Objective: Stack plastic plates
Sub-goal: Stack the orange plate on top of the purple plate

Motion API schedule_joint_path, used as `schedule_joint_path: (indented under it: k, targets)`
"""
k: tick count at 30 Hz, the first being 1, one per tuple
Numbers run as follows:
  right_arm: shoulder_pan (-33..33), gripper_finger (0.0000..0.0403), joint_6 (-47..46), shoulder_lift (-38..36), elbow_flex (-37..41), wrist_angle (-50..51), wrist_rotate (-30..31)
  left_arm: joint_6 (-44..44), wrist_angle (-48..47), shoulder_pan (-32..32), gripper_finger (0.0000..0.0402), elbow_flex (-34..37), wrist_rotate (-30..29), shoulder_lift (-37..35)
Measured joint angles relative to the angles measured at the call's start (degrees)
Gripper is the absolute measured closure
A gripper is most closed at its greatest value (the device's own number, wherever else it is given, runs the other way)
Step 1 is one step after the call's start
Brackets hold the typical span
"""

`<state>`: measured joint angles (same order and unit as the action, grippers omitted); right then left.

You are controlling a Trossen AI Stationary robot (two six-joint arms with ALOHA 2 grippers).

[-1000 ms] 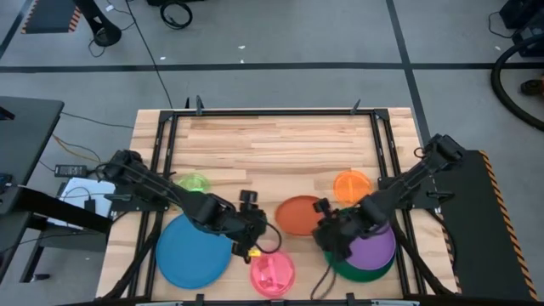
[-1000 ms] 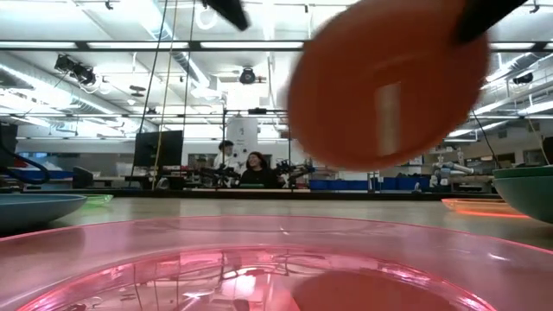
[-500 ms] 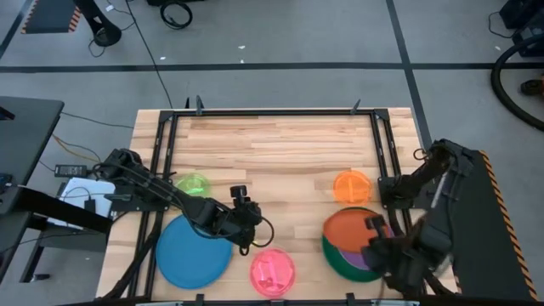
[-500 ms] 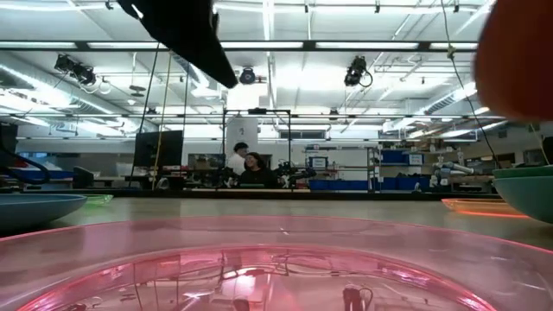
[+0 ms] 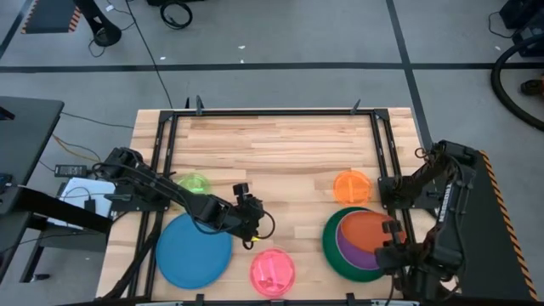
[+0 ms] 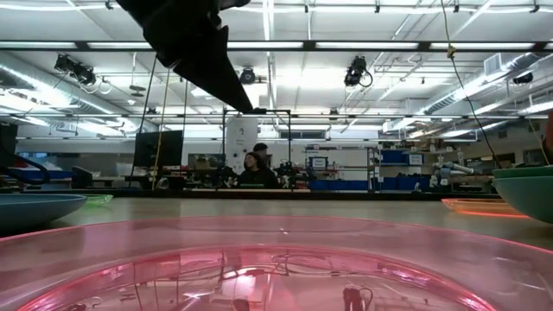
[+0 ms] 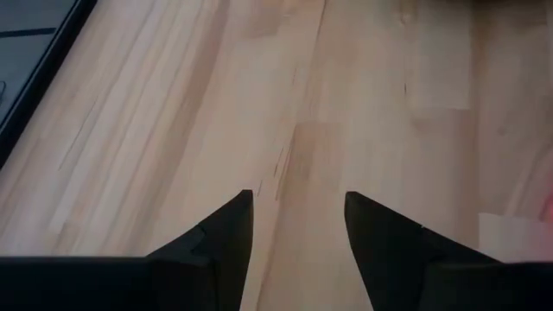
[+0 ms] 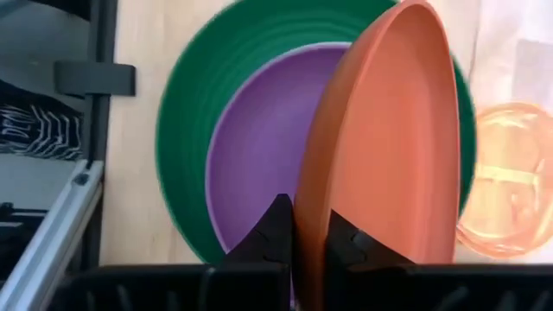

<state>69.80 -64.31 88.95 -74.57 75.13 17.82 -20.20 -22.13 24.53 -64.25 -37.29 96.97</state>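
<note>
The red-orange plate [image 5: 365,229] is tilted over the purple plate [image 5: 355,255], which lies inside the dark green plate [image 5: 333,255] near the table's near right corner. My right gripper [image 5: 391,246] is shut on the red-orange plate [image 8: 389,138]. My left gripper [image 5: 252,228] hangs open over bare wood between the blue plate [image 5: 194,249] and the pink plate [image 5: 272,272]; in its wrist view my left gripper [image 7: 298,229] has only wood ahead of it. The lime plate [image 5: 194,183] and the small orange plate [image 5: 351,185] lie flat on the table. Cream and teal plates are out of view. My right gripper pinches the red-orange plate's rim [image 8: 313,226] between its two fingers [image 8: 275,231], one on each face. It comes from the table's near right side. The plate stands tilted on edge over the purple plate [image 8: 259,130]; whether its far rim rests there, I cannot tell.
A black metal frame [image 5: 170,136] runs around the tabletop. In the low view the pink plate [image 6: 276,259] fills the foreground, with the blue plate [image 6: 34,207] at left and the green plate [image 6: 527,190] at right. People sit in the room beyond [image 6: 255,168]. Bare wood spans the table's middle and far part.
My right gripper has carried the red-orange plate from the table's middle toward the right and near edge, over the green and purple plates. The plate has left the low view's upper part. The gripper has stayed shut on it.
</note>
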Motion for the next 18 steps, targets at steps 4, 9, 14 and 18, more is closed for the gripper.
schedule_joint_path:
  k: [4, 9, 14, 18]
  targets:
    - [-0.22, 0.0366, 0.30, 0.00, 4.60, -6.17, -0.35, 1.32, 0.04, 0.00, 0.0214, 0.00, 0.01, 0.00]
    - [-0.24, 0.0333, 0.22, 0.00, 7.59, -10.74, -0.94, 1.37, 0.07, 0.00, 0.0214, 0.00, 0.02, 0.00]
    - [-0.28, 0.0284, -1.52, 0.00, 7.87, -12.06, 0.27, 1.33, 0.07, 0.00, 0.0214, 0.00, 0.02, 0.00]
    - [-0.54, 0.0240, -1.24, 0.00, 7.87, -12.50, 4.63, 1.32, 0.09, 0.00, 0.0214, 0.00, 0.02, 0.00]
